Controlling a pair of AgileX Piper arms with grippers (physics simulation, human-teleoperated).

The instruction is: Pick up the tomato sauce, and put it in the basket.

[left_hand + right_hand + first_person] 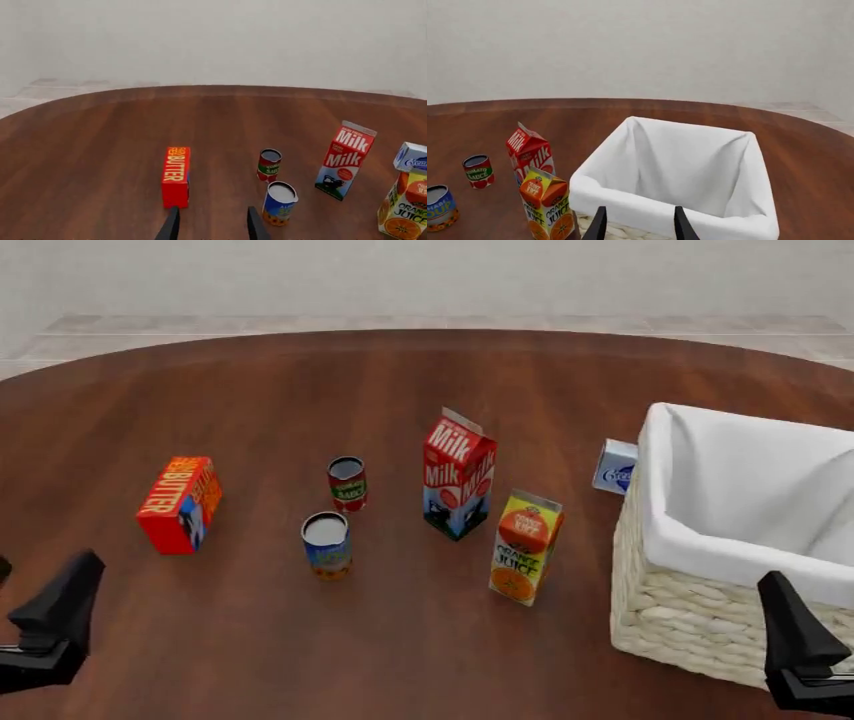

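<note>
The tomato sauce can (pixel 347 483) stands upright, ahead-right of the nearer left gripper (pixel 209 225), whose fingers are spread, empty.

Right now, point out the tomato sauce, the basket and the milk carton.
tomato sauce (pixel 347 483), front view, on its red label.
basket (pixel 681 615), front view, on its woven front wall.
milk carton (pixel 457 478), front view, on its red face.

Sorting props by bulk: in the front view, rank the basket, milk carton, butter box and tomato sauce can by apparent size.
1. basket
2. milk carton
3. butter box, though it sits nearer the camera than the milk, so this is close
4. tomato sauce can
</note>
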